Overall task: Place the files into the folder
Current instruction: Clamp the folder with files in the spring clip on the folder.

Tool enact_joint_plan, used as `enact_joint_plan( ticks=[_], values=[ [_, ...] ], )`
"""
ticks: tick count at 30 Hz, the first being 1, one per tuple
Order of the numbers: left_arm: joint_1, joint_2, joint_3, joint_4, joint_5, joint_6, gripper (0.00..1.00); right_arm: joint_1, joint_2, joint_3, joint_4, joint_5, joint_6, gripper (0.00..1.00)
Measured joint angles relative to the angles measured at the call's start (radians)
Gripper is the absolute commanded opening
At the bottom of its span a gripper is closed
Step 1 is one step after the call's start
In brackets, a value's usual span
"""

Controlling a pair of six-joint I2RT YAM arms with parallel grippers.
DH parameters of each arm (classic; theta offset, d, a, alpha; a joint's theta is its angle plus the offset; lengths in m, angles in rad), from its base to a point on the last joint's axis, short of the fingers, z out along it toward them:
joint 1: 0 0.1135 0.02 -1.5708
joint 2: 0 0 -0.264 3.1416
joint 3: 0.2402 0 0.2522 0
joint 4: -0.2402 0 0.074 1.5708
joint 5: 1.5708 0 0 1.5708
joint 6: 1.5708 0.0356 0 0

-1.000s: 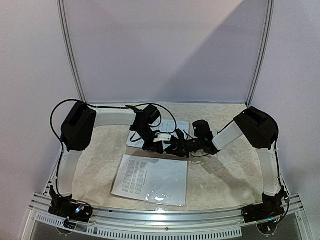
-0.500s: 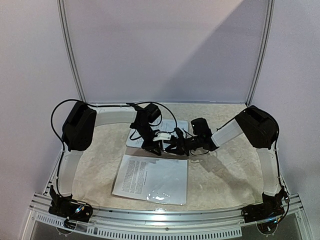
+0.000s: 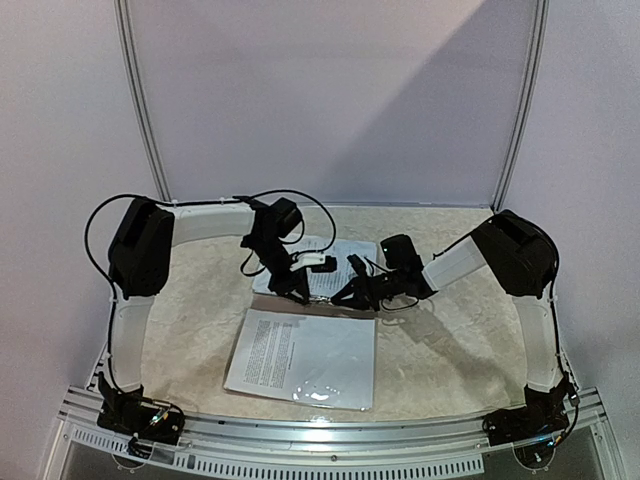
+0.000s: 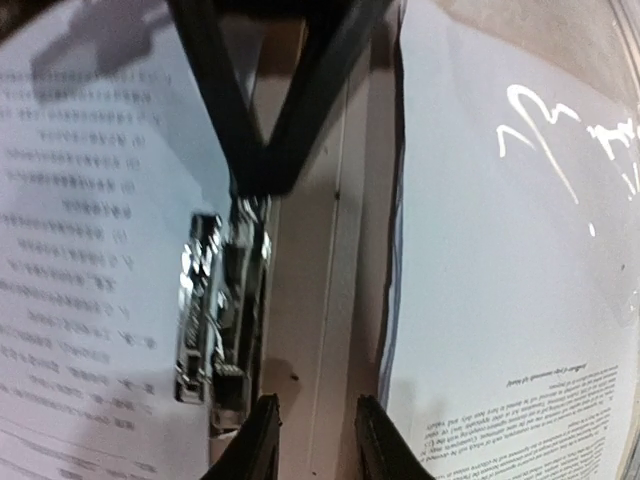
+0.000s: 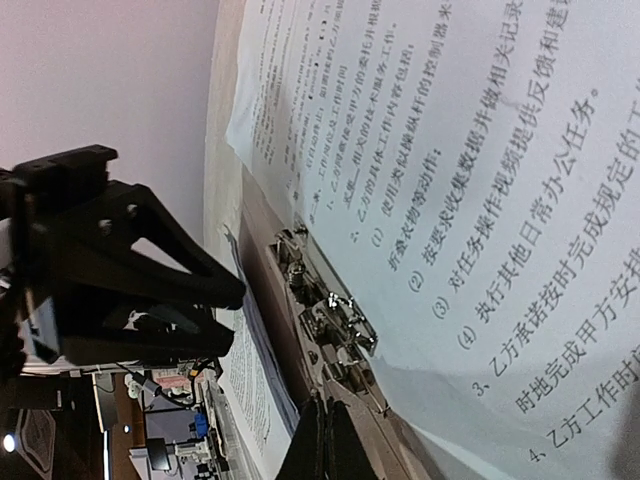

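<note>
The tan folder [image 4: 320,290] lies open on the table, its metal clip [image 4: 215,310] on the spine. A printed file [image 5: 480,180] lies on one leaf and also shows in the top view [image 3: 345,252]. Another file [image 3: 300,358], glossy on top, lies nearer the table's front. My left gripper [image 4: 316,415] hovers just over the spine beside the clip, its jaws a little apart with nothing between them. My right gripper [image 5: 325,415] is shut, its tips down at the spine right by the clip [image 5: 325,310]. Both grippers [image 3: 295,290] [image 3: 342,297] meet over the folder's middle.
The table is a beige mottled surface [image 3: 450,350] with a white back wall and metal frame posts [image 3: 140,100]. A metal rail [image 3: 330,440] runs along the front edge. The left gripper's black body [image 5: 120,270] stands close to the right gripper.
My left arm has swung left and back, so its gripper has moved a little away from the right one. The right gripper has barely moved.
</note>
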Motion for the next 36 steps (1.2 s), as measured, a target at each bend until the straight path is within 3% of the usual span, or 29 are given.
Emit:
enact_joint_plan(
  ticks=[6,12,29,33,36],
  values=[
    [-0.001,-0.045,-0.189,0.104,-0.016,-0.055,0.25,0.000,0.000,0.004,-0.018,0.008,-0.003,0.00],
    [-0.035,-0.081,-0.248,0.196,-0.082,-0.051,0.24,-0.002,-0.010,0.004,-0.024,0.060,0.004,0.00],
    [-0.048,-0.084,-0.254,0.240,-0.110,-0.001,0.24,-0.005,0.006,0.029,-0.037,0.129,0.034,0.00],
    [-0.050,-0.073,-0.222,0.193,-0.093,0.022,0.34,0.003,-0.006,0.016,-0.037,0.161,0.045,0.00],
    [-0.051,-0.050,-0.155,0.117,-0.074,0.036,0.35,0.003,-0.009,0.014,-0.036,0.166,0.055,0.00]
  ],
)
